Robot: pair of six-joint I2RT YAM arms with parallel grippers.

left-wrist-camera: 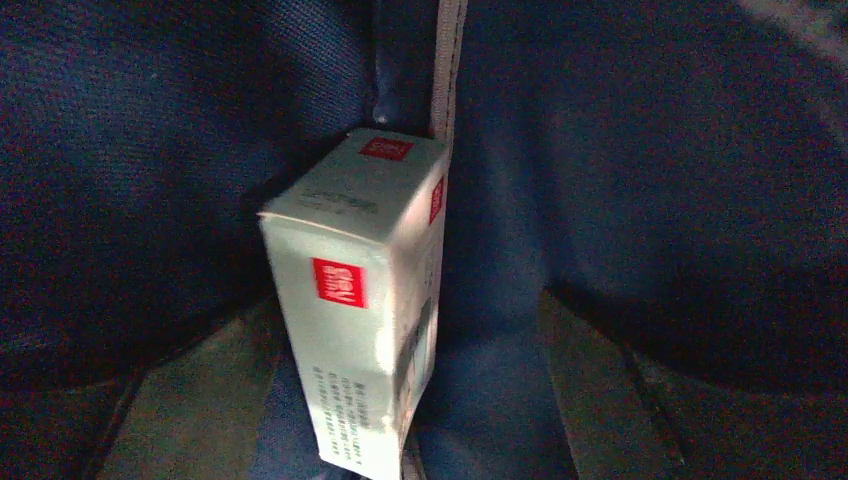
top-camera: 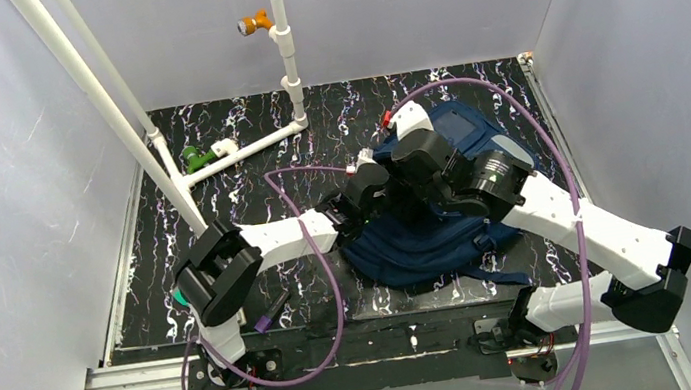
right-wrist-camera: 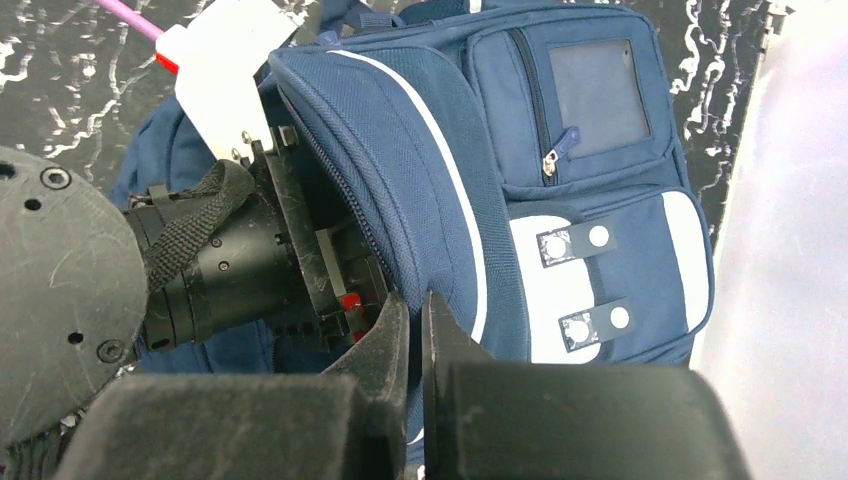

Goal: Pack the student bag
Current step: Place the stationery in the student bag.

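The student bag [top-camera: 409,247], navy blue, lies right of centre on the black marbled table; the right wrist view shows its front pockets and white patches [right-wrist-camera: 600,200]. My left gripper [left-wrist-camera: 408,305] is inside the bag, open, its fingers [left-wrist-camera: 200,400] spread wide. A white box with red labels [left-wrist-camera: 350,290] lies on the blue lining between them, close to the left finger and well apart from the right one. My right gripper [right-wrist-camera: 418,300] is shut on the edge of the bag's flap and holds the opening up over the left wrist.
A white pipe frame [top-camera: 282,52] with orange and green fittings stands at the back left. A small dark and purple item [top-camera: 271,311] lies near the front left edge. Purple cables loop over both arms. Grey walls enclose the table.
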